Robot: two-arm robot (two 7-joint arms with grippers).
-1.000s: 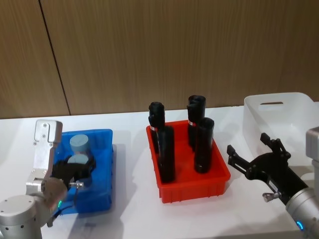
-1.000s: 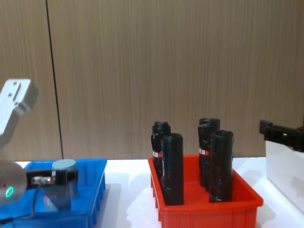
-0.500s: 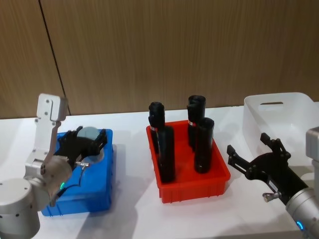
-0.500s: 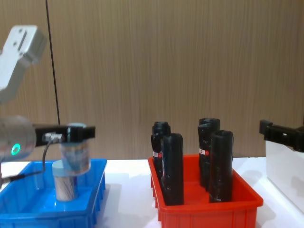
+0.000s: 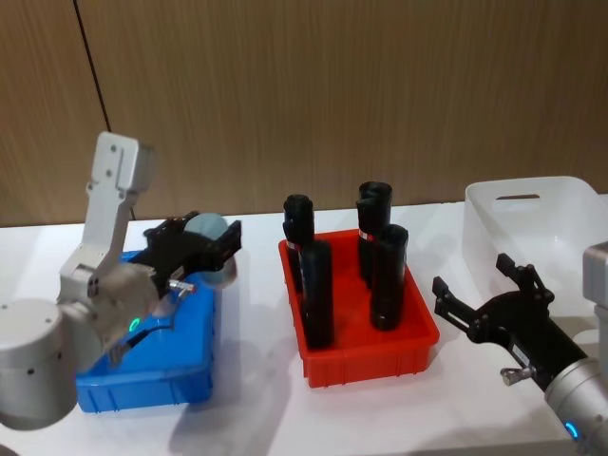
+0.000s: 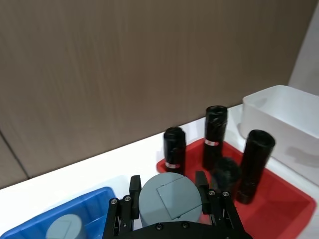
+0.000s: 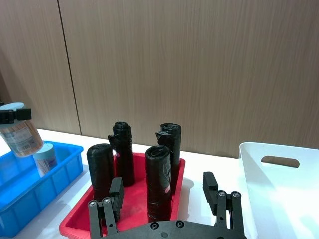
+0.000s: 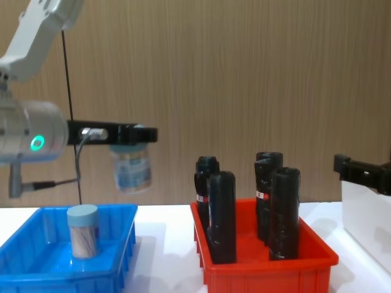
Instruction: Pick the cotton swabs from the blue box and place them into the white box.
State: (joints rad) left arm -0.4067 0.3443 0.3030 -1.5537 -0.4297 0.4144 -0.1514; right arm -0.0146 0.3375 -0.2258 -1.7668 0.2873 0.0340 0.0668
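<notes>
We see tall black cylinders (image 8: 223, 213) in the red bin (image 8: 269, 271) blocking the way between blue box (image 8: 67, 278) and white box (image 5: 570, 214); above their tops, open air.

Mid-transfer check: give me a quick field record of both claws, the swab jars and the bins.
left claw: shut on held swab jar, in the air above the blue box's right edge
right claw: open, holding nothing, right of the red bin, in front of the white box
blue box: second swab jar standing inside
white box: far right, beyond the red bin
red bin: black cylinders standing upright
</notes>
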